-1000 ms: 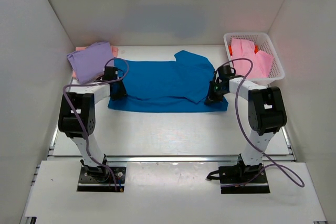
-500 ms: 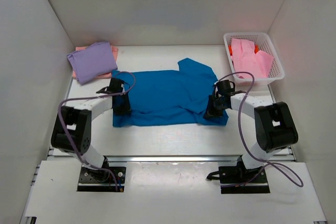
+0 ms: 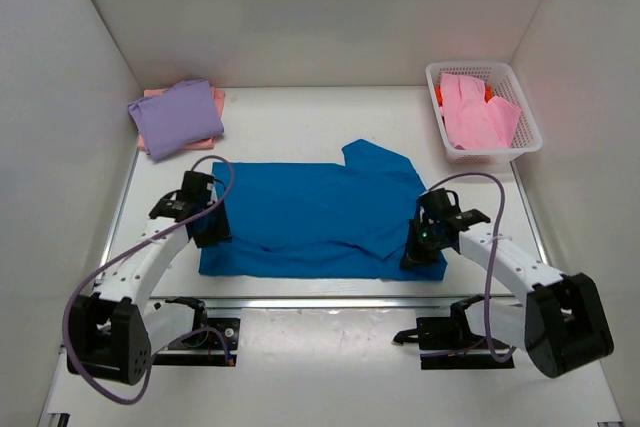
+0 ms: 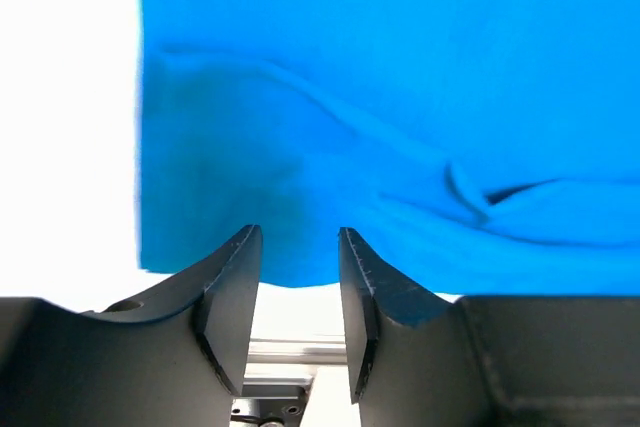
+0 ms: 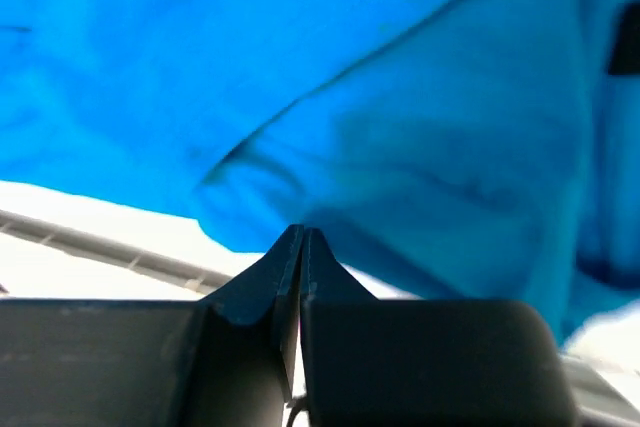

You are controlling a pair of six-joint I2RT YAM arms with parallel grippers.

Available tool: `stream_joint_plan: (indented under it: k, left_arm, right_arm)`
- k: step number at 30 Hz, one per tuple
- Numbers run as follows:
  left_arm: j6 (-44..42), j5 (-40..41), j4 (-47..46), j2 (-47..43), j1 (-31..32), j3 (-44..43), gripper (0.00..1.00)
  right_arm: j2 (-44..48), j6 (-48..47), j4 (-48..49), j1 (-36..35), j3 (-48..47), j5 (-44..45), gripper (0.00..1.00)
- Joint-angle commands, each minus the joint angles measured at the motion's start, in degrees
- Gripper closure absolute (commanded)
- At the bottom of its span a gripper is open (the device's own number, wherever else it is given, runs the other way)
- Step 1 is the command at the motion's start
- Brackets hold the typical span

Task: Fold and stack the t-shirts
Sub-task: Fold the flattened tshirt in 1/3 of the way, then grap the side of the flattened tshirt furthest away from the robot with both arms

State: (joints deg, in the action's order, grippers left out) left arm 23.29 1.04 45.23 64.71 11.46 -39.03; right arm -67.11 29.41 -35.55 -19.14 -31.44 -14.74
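Note:
A bright blue t-shirt (image 3: 310, 217) lies spread flat on the table near its front edge, with one sleeve folded over at the right. My left gripper (image 3: 212, 237) is at the shirt's near left corner. In the left wrist view (image 4: 300, 247) its jaws stand open and empty, with the shirt's hem (image 4: 300, 147) just beyond the tips. My right gripper (image 3: 412, 259) is at the near right corner. In the right wrist view (image 5: 300, 237) its jaws are shut, with their tips at the cloth's edge (image 5: 400, 147).
A folded lavender t-shirt (image 3: 175, 117) lies on a salmon one (image 3: 217, 97) at the back left. A white mesh basket (image 3: 487, 153) at the back right holds a light pink shirt (image 3: 475, 112) and a bit of orange cloth (image 3: 439, 99). White walls enclose the table.
Both arms have drawn the blue shirt toward the table's front edge, and it lies flatter. My left gripper's jaws now stand open at the hem.

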Motion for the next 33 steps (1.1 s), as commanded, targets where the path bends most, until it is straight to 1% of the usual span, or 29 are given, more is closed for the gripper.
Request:
stream_joint_plan:
  k: [1, 3, 4, 6, 8, 9, 10, 11, 12, 13, 14, 15, 16, 17, 19, 21, 24, 28, 33]
  left_arm:
    - [-2.4, 0.1, 2.6, -4.7, -4.7, -5.5, 0.53]
    - [-3.2, 0.5, 1.4, -4.2, -5.7, -7.3, 0.52]
    - [-4.5, 0.6, 0.0, -3.3, -6.1, -7.9, 0.50]
    - [-5.6, 0.7, -4.0, -1.2, -6.1, -8.4, 0.48]
    - [-6.5, 0.9, -9.5, 2.0, -7.1, -9.2, 0.48]
    - [-6.9, 0.9, -11.8, 5.1, -7.2, -10.4, 0.47]
    - [-7.5, -0.1, -13.1, 8.9, -8.5, -12.0, 0.48]
    - [-7.9, 0.0, -15.1, 10.7, -8.6, -13.0, 0.50]
    - [-8.9, 0.3, -16.7, 14.4, -8.8, -15.0, 0.56]
    - [-9.7, 0.5, -17.4, 18.0, -9.0, -17.5, 0.66]
    - [-9.8, 1.3, -18.2, 21.5, -9.1, -18.7, 0.67]
    - [-10.5, 1.9, -18.6, 23.3, -9.2, -21.2, 0.66]
    - [-11.0, 2.4, -19.0, 26.6, -9.9, -24.0, 0.60]
    - [-10.6, 2.7, -19.1, 29.7, -10.5, -24.9, 0.53]
    - [-10.9, 2.7, -19.8, 33.9, -10.8, -30.3, 0.52]
    - [-10.7, 2.5, -19.0, 39.0, -11.5, -35.1, 0.47]
    - [-11.3, 2.8, -17.7, 44.3, -11.5, -39.4, 0.45]
    - [-11.8, 3.7, -17.5, 47.9, -11.4, -40.9, 0.42]
    - [-11.3, 3.3, -18.3, 49.2, -11.3, -40.3, 0.40]
  right_arm:
    - [6.0, 0.0, -5.8, 1.1, -5.1, 0.8, 1.00]
    - [6.8, -3.1, -4.7, 3.6, -8.5, -1.9, 0.99]
    - [7.4, -3.8, -4.1, 4.9, -10.8, -2.2, 0.99]
    - [6.9, -6.2, -0.1, 6.1, -13.0, -2.9, 0.97]
    - [4.5, -7.7, 3.4, 7.7, -15.4, -3.6, 0.92]
    - [3.1, -8.7, 5.3, 8.8, -16.9, -3.8, 0.90]
    - [0.3, -9.0, 6.4, 9.4, -18.6, -3.7, 0.86]
    - [-3.6, -10.6, 6.5, 10.1, -20.4, -3.5, 0.84]
    - [-5.1, -11.8, 6.2, 10.3, -23.3, -3.7, 0.83]
    - [-9.0, -12.3, 5.9, 10.7, -26.3, -2.8, 0.83]
    - [-12.0, -13.2, 6.0, 11.0, -27.6, -2.7, 0.83]
    - [-13.7, -14.2, 5.5, 10.4, -30.2, -2.1, 0.83]
    - [-15.8, -14.1, 5.1, 10.3, -32.4, -1.4, 0.83]
    - [-18.4, -15.0, 5.3, 9.7, -33.7, -1.2, 0.83]
    - [-20.9, -15.3, 5.8, 9.4, -35.9, -1.0, 0.83]
    - [-24.5, -15.3, 6.2, 9.2, -37.6, -0.8, 0.83]
    - [-29.0, -15.9, 6.8, 9.6, -40.4, -0.1, 0.84]
    - [-33.5, -16.8, 6.2, 10.1, -45.0, 1.0, 0.83]
    - [-37.7, -17.6, 5.3, 11.7, -49.8, 3.1, 0.81]
